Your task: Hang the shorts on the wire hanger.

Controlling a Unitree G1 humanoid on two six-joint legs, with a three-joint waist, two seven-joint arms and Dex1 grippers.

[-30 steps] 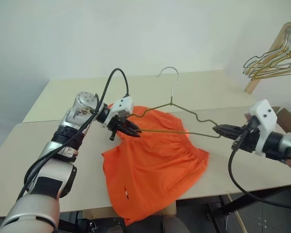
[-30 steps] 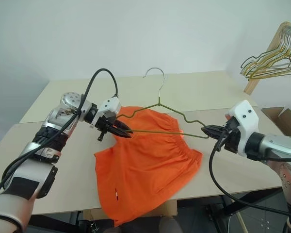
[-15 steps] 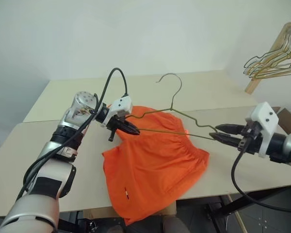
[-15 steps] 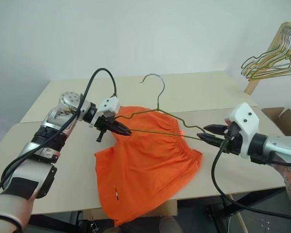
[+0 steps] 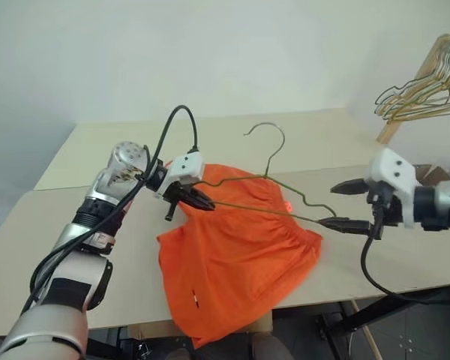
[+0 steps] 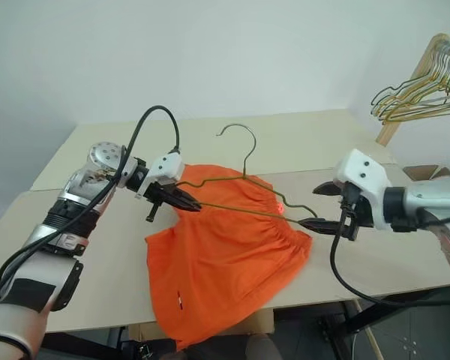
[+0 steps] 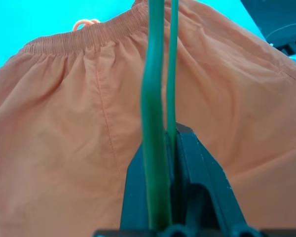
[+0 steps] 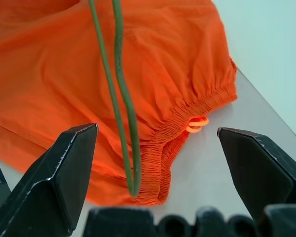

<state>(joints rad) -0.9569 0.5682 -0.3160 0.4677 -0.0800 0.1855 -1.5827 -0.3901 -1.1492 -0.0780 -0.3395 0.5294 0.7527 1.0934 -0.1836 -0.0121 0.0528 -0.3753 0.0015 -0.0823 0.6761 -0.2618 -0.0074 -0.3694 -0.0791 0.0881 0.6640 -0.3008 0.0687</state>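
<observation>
The orange shorts [image 5: 232, 262] lie flat on the table, waistband toward the right, one leg hanging over the front edge. The wire hanger [image 5: 262, 210] is held just above them, hook pointing away from me. My left gripper [image 5: 193, 199] is shut on the hanger's left end; in the left wrist view the fingers [image 7: 187, 163] clamp both wires [image 7: 154, 98]. My right gripper [image 5: 343, 205] stands wide open around the hanger's right end. In the right wrist view that end [image 8: 119, 59] hangs free between the fingertips [image 8: 74, 148] over the waistband [image 8: 187, 118], touching neither.
A bunch of wire hangers [image 5: 424, 94] hangs on a wooden rod at the upper right. A cardboard box [image 6: 424, 171] sits beyond the table's right end. The beige table [image 5: 97, 150] has bare surface behind and to the left of the shorts.
My right gripper has opened and let go of the hanger's right end, and its wrist has turned. The hanger's right end has sagged toward the shorts. The left grip has tightened.
</observation>
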